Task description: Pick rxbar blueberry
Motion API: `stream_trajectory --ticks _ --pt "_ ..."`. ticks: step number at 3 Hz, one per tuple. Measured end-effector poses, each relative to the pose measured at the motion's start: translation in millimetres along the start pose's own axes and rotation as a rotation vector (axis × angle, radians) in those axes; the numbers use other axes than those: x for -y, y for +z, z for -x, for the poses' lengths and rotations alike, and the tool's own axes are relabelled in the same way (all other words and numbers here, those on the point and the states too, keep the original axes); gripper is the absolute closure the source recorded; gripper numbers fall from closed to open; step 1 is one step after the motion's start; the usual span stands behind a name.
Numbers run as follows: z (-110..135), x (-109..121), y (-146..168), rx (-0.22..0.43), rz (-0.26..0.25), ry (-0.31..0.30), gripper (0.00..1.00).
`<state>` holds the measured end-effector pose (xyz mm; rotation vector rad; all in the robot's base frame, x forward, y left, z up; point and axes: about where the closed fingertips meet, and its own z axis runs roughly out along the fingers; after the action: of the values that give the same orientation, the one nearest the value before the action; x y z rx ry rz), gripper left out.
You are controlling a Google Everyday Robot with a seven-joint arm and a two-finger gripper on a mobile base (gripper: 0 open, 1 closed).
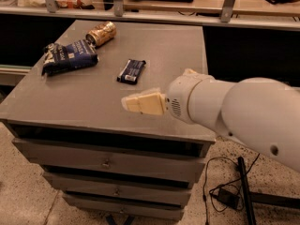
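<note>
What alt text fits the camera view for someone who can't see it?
The robot's gripper hovers above a gray drawer cabinet, near its front edge, short of the rxbar blueberry lying mid-top. A dark-blue snack bag and a gold can lie at the back left.
</note>
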<state>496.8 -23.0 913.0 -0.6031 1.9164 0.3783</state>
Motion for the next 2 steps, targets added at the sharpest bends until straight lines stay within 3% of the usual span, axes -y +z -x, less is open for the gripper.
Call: stream_trajectory --ticks 1,2 --pt "0 -11 31 0.047 -0.002 -0.03 0.0" --pt "-11 -17 47 0.066 -0.041 -0.033 0.0"
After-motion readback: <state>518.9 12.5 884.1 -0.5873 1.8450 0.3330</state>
